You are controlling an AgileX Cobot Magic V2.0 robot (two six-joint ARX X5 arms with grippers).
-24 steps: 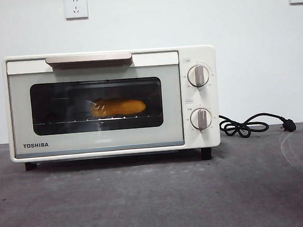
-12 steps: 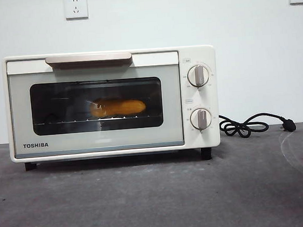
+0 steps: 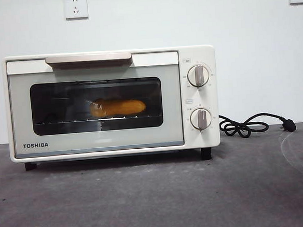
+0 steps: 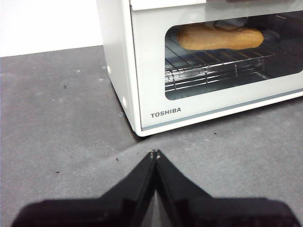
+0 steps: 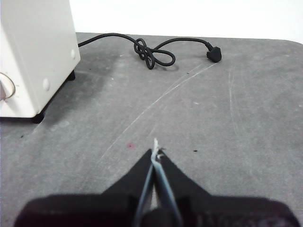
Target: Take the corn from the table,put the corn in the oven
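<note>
the corn (image 3: 118,107) is seen lying on the wire rack (image 4: 213,66) inside the oven (image 3: 112,103), behind the closed glass door, at the centre of the front frame. the oven is set on the grey surface (image 3: 157,196), its black cord (image 3: 251,124) coiled at the right of the frame. the left hand (image 4: 155,153) is held pressed together and empty, low over the surface near the oven's front corner. the right hand (image 5: 155,155) is likewise pressed together and empty, beside the oven's knob end.
</note>
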